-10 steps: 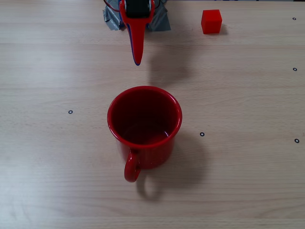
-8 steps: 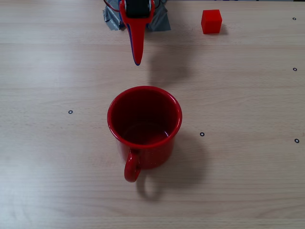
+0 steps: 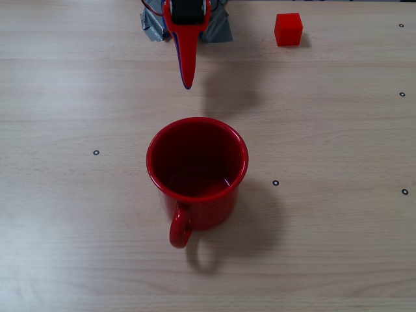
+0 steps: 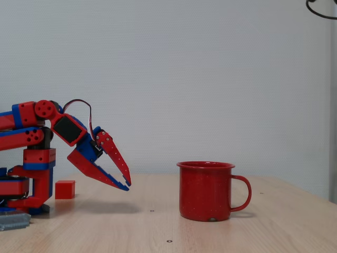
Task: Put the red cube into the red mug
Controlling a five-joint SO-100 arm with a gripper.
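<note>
Backdrop: plain white wall behind a light wood tabletop (image 3: pixel 338 130); small black ring marks dotted across the wood.
Gripper: gripper (image 4: pixel 125 185) shut, jaws together, nothing between them. Side fixed view shows it angled down and clear of the wood; overhead fixed view has its red tip (image 3: pixel 187 77) near the far edge, about mid-width.
Arm: red and blue arm (image 4: pixel 31 132) folded low over its base; grey tape (image 3: pixel 218 27) by the base at the far edge.
Red cube: red cube (image 3: pixel 288 29) on the tabletop near the far edge, right of the gripper in the overhead fixed view, apart from it; also seen by the base (image 4: pixel 65 189).
Red mug: red mug (image 3: pixel 197 172) upright mid-tabletop, well apart from the cube, handle toward the near edge, nothing visible inside; also (image 4: pixel 206 191).
</note>
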